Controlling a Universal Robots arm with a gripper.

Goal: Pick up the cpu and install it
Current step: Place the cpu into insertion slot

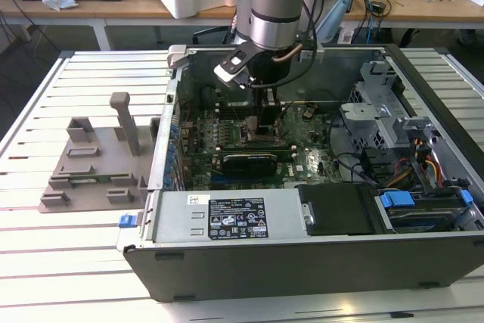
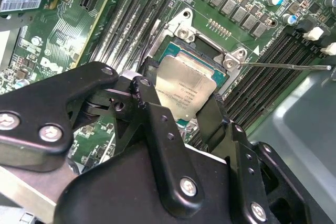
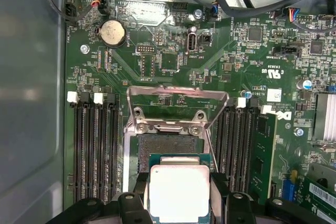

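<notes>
Gripping the cpu [image 2: 186, 90] by two opposite edges, the tool [image 2: 181, 106] was closed on the chip, whose shiny metal top faced the wrist cameras. The chip looked level between the fingers [image 2: 148, 95], with a thin green rim showing at its far edge.

Directly beyond it lay the open socket [image 3: 168, 145]. Its contact field was partly exposed past the chip's far edge, so the cpu hung over the near part of the socket and was judged not yet seated. Whether it touched the frame could not be told. The load plate [image 3: 176, 98] stood raised at the far side, and the thin lever [image 2: 283, 66] was swung clear.

Judgement: done well, this step called for squaring the chip's edges with the socket walls, keeping it flat, and lowering without sideways drag, since the contacts would bend easily. The memory slots [image 3: 94, 145] flanking the socket left the fingers little room.

Farther out, the motherboard [image 3: 168, 56] sat in the computer case [image 1: 302, 270] on the slatted desk [image 1: 91, 262], with the grey holder tray [image 1: 91, 164] well apart at the exterior view's left.
</notes>
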